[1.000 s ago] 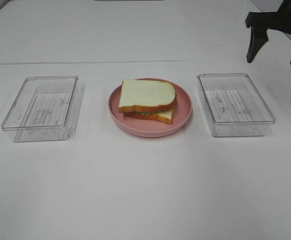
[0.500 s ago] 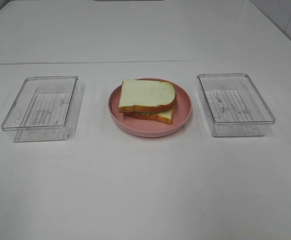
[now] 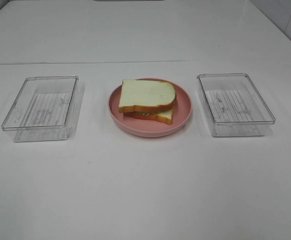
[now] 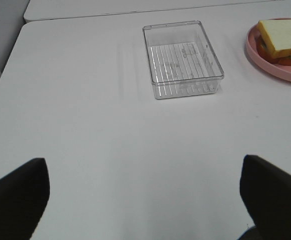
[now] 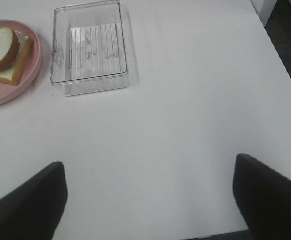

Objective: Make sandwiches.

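Sandwich all stacked up on a pink plate in the middle of the white desk. Two slices of white bread with orange-brown crust, the top slice sitting a bit crooked over the bottom one, with a thin bit of green peeking out between them. Other fillings too hidden to tell. Left pincer spread wide open, holding nothing, hanging over bare desk. Well ahead of the left pincer, a clear tray, and past the tray, off to the side toward the middle of the desk, the edge of the pink plate with the sandwich. Right pincer spread wide open too, holding nothing, also over bare desk. Well ahead of the right pincer, another clear tray, and just beside that tray, toward the middle of the desk, the pink plate with the sandwich. Both pincers far from the sandwich, not touching anything. From the high camera, no pincer to see at all, just the plate between the two trays: one tray out to the left side, the other tray out to the right side, each a little gap away from the plate. Both trays with ribbed bottoms and nothing inside.
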Motion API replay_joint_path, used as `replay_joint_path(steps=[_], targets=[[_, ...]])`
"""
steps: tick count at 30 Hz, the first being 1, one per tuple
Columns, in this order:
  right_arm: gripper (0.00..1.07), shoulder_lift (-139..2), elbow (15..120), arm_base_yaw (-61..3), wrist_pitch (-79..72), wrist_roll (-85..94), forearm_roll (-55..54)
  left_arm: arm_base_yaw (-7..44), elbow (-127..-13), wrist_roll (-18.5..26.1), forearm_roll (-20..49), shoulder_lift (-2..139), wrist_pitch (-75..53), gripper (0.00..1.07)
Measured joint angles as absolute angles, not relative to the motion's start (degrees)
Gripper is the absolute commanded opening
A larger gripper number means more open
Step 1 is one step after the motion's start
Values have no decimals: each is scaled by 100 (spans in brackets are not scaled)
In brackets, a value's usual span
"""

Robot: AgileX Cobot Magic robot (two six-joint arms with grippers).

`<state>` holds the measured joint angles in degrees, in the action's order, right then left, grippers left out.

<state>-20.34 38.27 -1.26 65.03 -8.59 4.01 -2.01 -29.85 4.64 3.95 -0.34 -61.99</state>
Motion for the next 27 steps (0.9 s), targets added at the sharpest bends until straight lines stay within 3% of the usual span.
replay_joint_path(steps=[16, 27], targets=[[84, -23, 2853, -126, 6469, -854, 430, -201, -2985, 464, 395, -34, -6199, 98], [84, 23, 2618, -126, 6383, -751, 395, -201, -2985, 464, 395, -34, -6199, 98]])
